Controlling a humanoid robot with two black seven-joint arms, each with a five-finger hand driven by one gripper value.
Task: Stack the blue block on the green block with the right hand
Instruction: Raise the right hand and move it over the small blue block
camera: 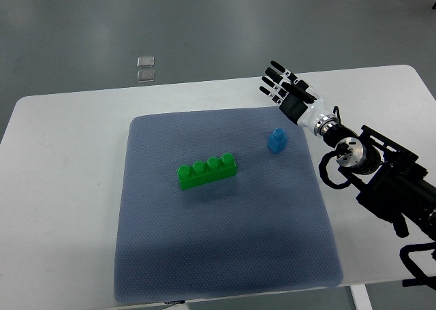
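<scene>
Two blocks sat apart on the blue-grey mat covering the white table: the green block, a long four-stud piece, lay near the mat's middle, and the small blue block stood upright to its right. My right hand hovered beyond the blue block near the mat's far corner, fingers spread and holding nothing.
</scene>
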